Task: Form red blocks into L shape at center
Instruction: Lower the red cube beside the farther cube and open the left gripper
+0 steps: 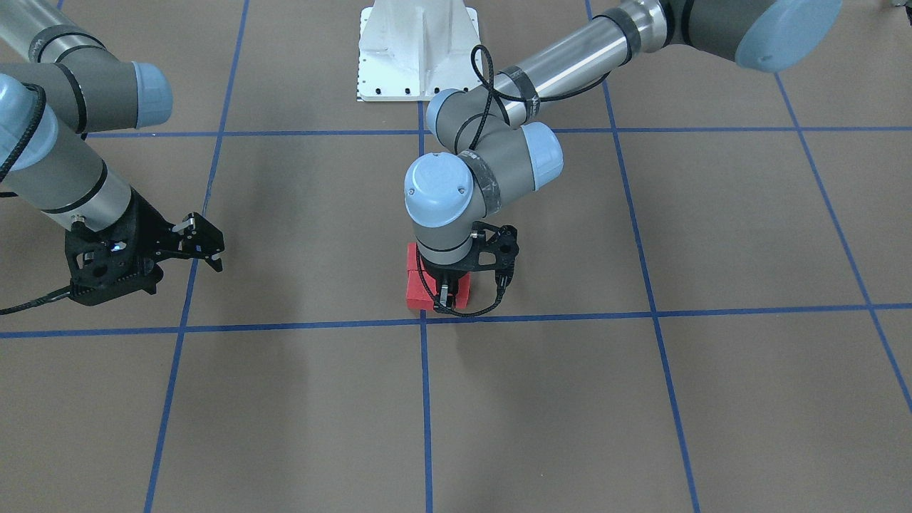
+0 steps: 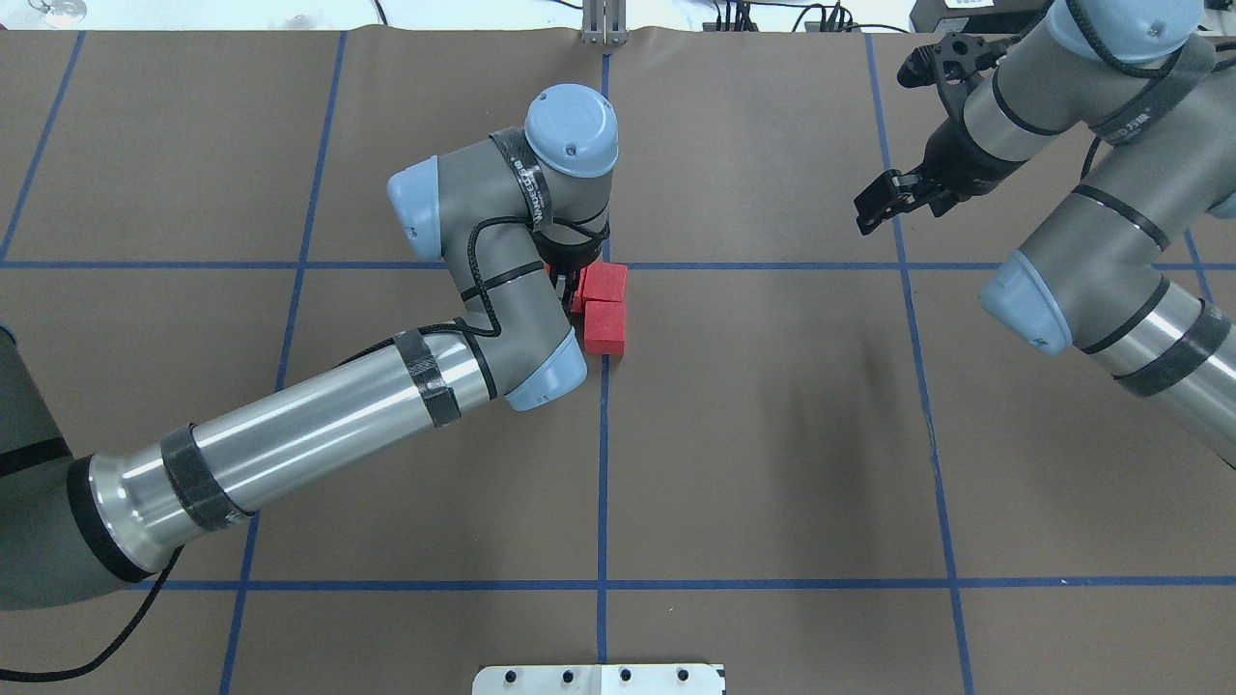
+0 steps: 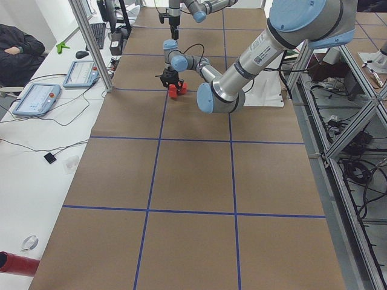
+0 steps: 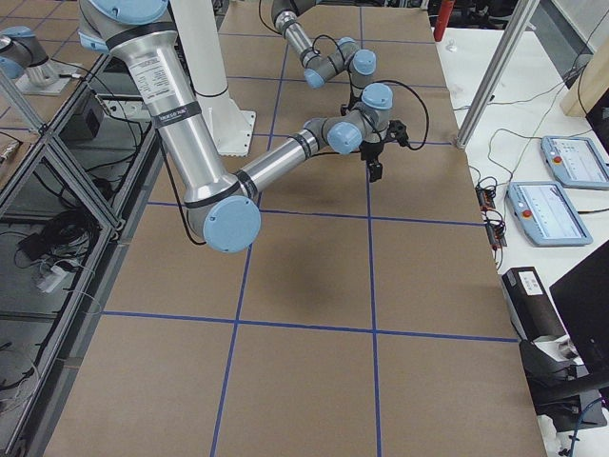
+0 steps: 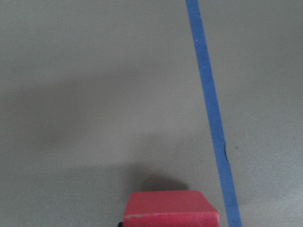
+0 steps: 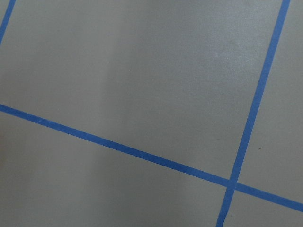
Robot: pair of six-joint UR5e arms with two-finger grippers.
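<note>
Three red blocks sit together just on the robot's side of the centre tape crossing (image 1: 423, 320) (image 2: 605, 265). One red block (image 2: 604, 326) lies nearest the robot, a second (image 2: 605, 282) touches it beside the crossing, and a third (image 1: 461, 288) is mostly hidden under my left gripper (image 1: 445, 293). In the front view they make an L. My left gripper points straight down and is shut on the third block, which also shows at the bottom of the left wrist view (image 5: 170, 210). My right gripper (image 1: 205, 244) (image 2: 884, 201) hangs open and empty, far from the blocks.
The white base plate (image 1: 417, 50) stands at the robot's side of the table. Blue tape lines (image 5: 210, 118) divide the brown surface into squares. The right wrist view shows only another tape crossing (image 6: 230, 183). Operator desks with tablets flank the table's far edge.
</note>
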